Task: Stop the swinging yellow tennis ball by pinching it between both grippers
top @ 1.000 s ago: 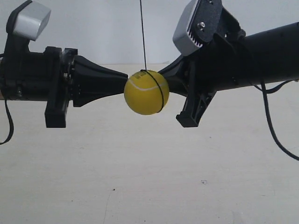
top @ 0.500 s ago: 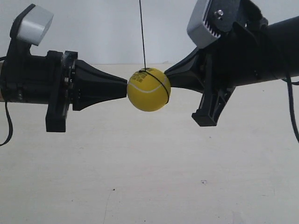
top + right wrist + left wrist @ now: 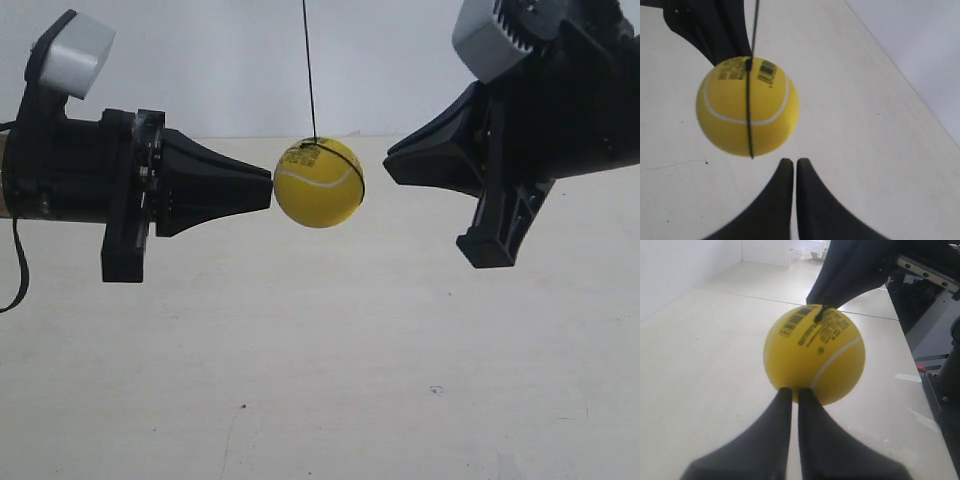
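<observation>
Above the counter (image 3: 330, 390), the right gripper (image 3: 389, 169) has backed off the ball (image 3: 318, 186), the left gripper (image 3: 269, 190) seemingly still touching; fingers (image 3: 765, 440) closed, empty.

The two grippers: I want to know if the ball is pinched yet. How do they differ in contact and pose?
Contact: the left gripper has its tip at the ball, touching or nearly; the right gripper stands clear, a gap showing. Pose: the left gripper lies level; the right gripper is tilted, its body rising away from the ball. Both are black wedges, shut, aimed at the ball from opposite sides.
</observation>
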{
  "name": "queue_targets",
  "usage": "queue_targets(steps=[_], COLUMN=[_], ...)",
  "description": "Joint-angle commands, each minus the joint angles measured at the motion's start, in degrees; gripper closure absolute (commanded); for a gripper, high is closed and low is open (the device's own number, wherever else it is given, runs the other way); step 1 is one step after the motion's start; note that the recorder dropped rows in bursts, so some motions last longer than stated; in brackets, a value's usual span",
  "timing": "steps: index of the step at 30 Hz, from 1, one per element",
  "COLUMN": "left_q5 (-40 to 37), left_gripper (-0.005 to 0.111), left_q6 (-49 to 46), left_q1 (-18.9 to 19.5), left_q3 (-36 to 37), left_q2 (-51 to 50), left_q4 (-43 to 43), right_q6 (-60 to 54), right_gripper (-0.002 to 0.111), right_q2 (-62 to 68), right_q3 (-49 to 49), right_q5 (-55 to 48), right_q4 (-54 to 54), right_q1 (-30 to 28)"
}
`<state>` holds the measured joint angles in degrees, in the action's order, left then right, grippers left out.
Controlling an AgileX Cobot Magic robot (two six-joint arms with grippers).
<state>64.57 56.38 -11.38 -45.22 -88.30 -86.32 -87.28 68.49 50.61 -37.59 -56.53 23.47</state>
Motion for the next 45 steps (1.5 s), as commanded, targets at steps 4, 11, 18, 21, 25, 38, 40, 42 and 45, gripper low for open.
queue_targets(steps=[4,11,18,21,25,38,40,42,45], left_q5=[-0.3,-2.7,-4.7,-4.7,-5.1,-6.7,-7.6,-8.0,-8.1], left_gripper=[0.102,0.102,0.102,0.102,0.102,0.102,0.102,0.102,0.102], left_q6=[0.4,-0.1,-1.7,-3.3,-5.0,-4.6,-4.1,-4.1,-4.1], left_q1=[0.1,0.1,0.1,0.3,0.4,0.4,0.4,0.4,0.4], left_q3=[-0.4,-0.4,-0.4,-0.4,-0.5,-0.6,-0.6,-0.6,-0.6], left_q2=[0.0,0.0,0.0,0.0,0.0,0.0,0.0,0.0,0.0], left_q4=[-0.1,0.1,1.3,3.8,6.1,3.5,2.5,1.8,1.7], right_q6=[-2.2,-5.1,-7.2,-7.3,-8.5,-9.2,-9.2,-9.2,-9.2], right_gripper=[0.108,0.108,0.108,0.108,0.108,0.108,0.108,0.108,0.108], right_q2=[-0.6,-0.6,-0.5,-0.4,-0.4,5.4,5.3,5.3,5.3], right_q3=[0.1,0.1,0.1,0.1,0.1,0.1,0.1,0.1,0.1], right_q5=[-1.6,-0.5,1.4,2.6,2.9,2.6,2.4,1.7,0.3], right_q4=[-3.0,-5.3,-6.1,-6.1,-6.8,-7.7,-7.7,-7.7,-7.7], right_q1=[-0.4,-0.4,-0.4,-0.4,-0.4,-0.4,-0.4,-0.4,-0.4])
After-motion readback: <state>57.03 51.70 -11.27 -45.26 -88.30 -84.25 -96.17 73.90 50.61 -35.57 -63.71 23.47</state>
